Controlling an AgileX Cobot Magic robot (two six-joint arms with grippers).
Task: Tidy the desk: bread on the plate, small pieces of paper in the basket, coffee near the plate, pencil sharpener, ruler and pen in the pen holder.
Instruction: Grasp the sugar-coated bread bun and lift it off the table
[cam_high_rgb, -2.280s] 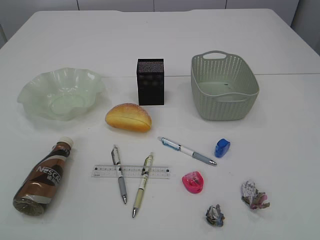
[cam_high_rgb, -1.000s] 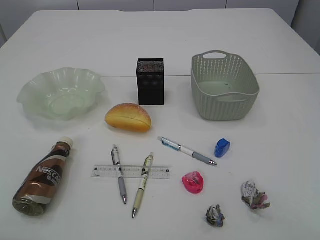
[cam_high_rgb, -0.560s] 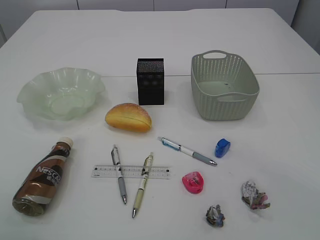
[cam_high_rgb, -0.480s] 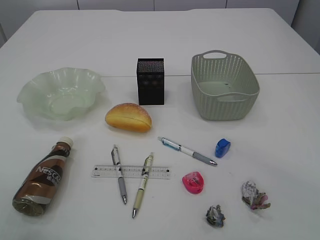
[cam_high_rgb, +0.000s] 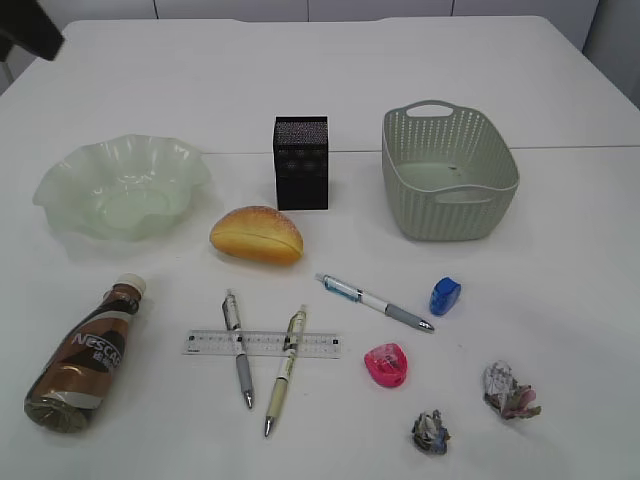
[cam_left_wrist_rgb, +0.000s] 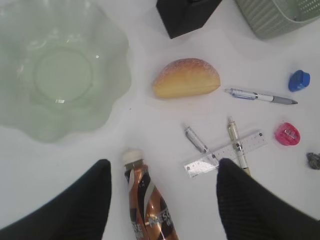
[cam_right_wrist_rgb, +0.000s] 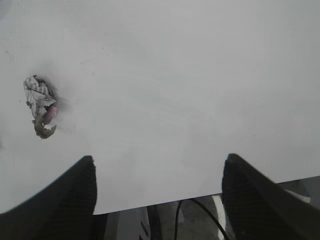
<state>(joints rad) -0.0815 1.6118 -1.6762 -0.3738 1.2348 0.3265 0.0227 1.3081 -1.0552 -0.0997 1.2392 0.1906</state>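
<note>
The bread (cam_high_rgb: 257, 235) lies on the desk (cam_high_rgb: 560, 250) between the pale-green plate (cam_high_rgb: 190, 165) and the black pen holder (cam_high_rgb: 301, 165). At front left the coffee (cam_high_rgb: 85, 355) lies on its side. Two pens (cam_high_rgb: 238, 350) cross the clear ruler (cam_high_rgb: 262, 344); a third pen (cam_high_rgb: 375, 302) lies near the blue pencil sharpener (cam_high_rgb: 445, 296) and a pink one (cam_high_rgb: 387, 364). Two small pieces of paper (cam_high_rgb: 510, 391) sit at front right. The basket (cam_high_rgb: 447, 215) holds nothing. My left gripper (cam_left_wrist_rgb: 162, 165) hangs open high over the coffee (cam_left_wrist_rgb: 150, 210). My right gripper (cam_right_wrist_rgb: 159, 158) is open over the desk's edge.
A dark part of an arm (cam_high_rgb: 30, 30) shows in the exterior view's top-left corner. In the right wrist view one crumpled paper (cam_right_wrist_rgb: 41, 106) lies to the gripper's left, and below the desk's edge a cable (cam_right_wrist_rgb: 200, 210) runs over the floor.
A dark part of an arm has come into the exterior view's top-left corner. Nothing on the desk has moved.
</note>
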